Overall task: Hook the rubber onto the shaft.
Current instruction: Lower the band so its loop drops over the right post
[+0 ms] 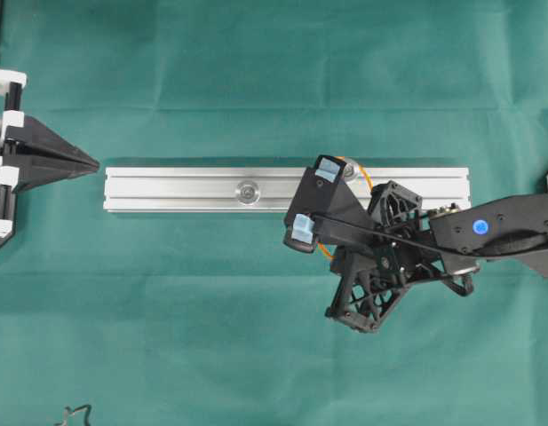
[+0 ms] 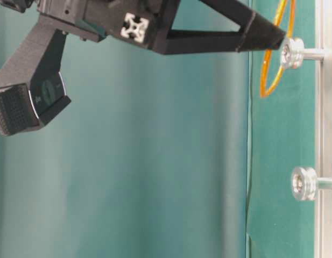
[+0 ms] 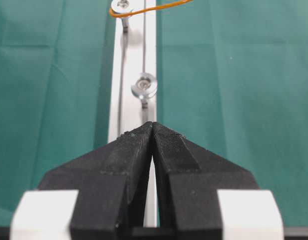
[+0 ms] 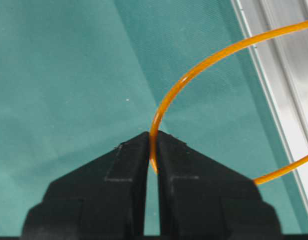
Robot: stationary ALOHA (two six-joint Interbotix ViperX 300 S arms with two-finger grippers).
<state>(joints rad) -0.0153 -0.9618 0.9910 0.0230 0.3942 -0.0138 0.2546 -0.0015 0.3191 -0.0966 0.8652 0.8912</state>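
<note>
The right tool is closed on the rubber, its two black fingertips pinching the thin orange band where the loop bends. In the right wrist view the rest of the loop arcs up and away from the tips toward the rail, one strand crossing the rail's grooved face and another coming back lower down.

From table level the band hangs as a narrow orange loop just beside the tip of the right tool, which sits against the head of a shaft standing out from the rail. Whether the band is around that shaft or only beside it cannot be told from this view. In the left wrist view an orange strand lies across the head of the shaft farther from the camera.

Overhead, the right tool lies across the rail on the right half of it, and a short arc of orange shows beside it over the rail's far edge.

A second shaft stands near the middle of the rail, well apart from the band, with nothing on it.

The left tool is closed and holds nothing, its point level with the rail's left end and just clear of it, above the green-covered desk.
</note>
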